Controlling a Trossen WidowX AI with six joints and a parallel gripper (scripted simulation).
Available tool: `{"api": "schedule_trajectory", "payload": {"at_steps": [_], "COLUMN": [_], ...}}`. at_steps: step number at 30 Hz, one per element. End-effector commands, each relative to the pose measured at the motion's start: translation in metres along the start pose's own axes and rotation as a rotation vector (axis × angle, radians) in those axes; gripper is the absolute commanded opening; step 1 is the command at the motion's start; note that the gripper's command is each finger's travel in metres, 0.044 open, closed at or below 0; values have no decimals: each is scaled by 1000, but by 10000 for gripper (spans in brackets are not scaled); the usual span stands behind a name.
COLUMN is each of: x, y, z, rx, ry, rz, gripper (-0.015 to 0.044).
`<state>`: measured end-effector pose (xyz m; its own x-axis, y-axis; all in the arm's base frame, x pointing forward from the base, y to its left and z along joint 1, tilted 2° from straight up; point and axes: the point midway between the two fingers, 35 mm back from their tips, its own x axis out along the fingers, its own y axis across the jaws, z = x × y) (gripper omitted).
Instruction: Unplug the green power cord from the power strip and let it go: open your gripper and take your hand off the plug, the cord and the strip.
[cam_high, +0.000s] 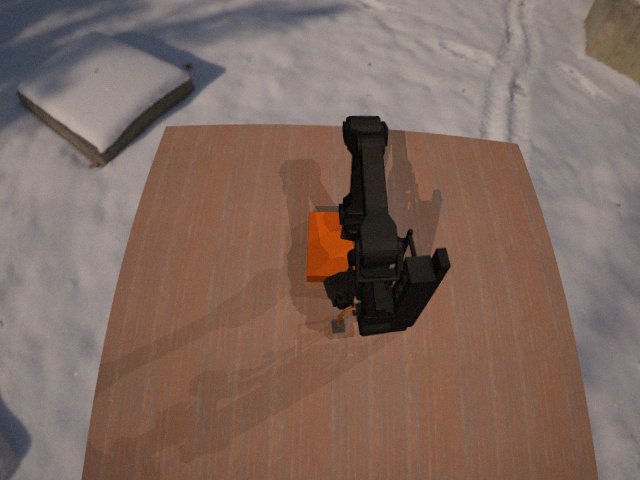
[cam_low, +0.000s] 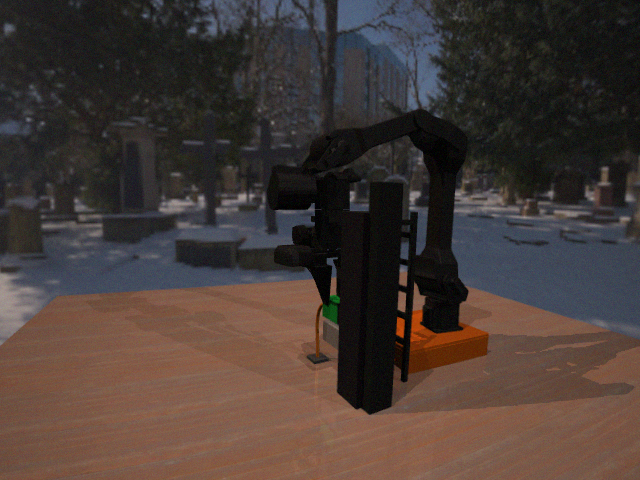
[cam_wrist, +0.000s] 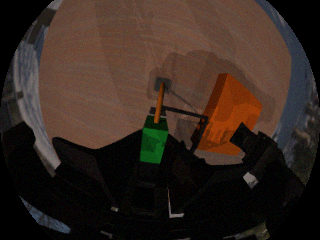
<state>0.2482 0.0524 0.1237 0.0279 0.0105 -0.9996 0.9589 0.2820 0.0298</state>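
Observation:
The green plug sits on top of the pale grey power strip, with no gap visible between them. The strip is mostly hidden by a black post and the arm. The orange cord bends from the plug down to a small dark square base on the table. My gripper points down and is shut on the green plug, a finger on each side. In the top view the arm hides the fingers.
A tall black post stands close in front of the gripper, with a thin black ladder-like frame beside it. The orange block lies under the arm's base. The wooden table carries all of these.

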Motion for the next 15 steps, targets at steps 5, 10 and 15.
{"api": "schedule_trajectory", "payload": {"at_steps": [5,10,15], "x": [-3,-4,-5], "y": [2,1,0], "z": [25,33,42], "rx": [15,16,16], "ry": [-48,-49,-50], "rz": [4,4,3], "gripper": [0,0,0]}}
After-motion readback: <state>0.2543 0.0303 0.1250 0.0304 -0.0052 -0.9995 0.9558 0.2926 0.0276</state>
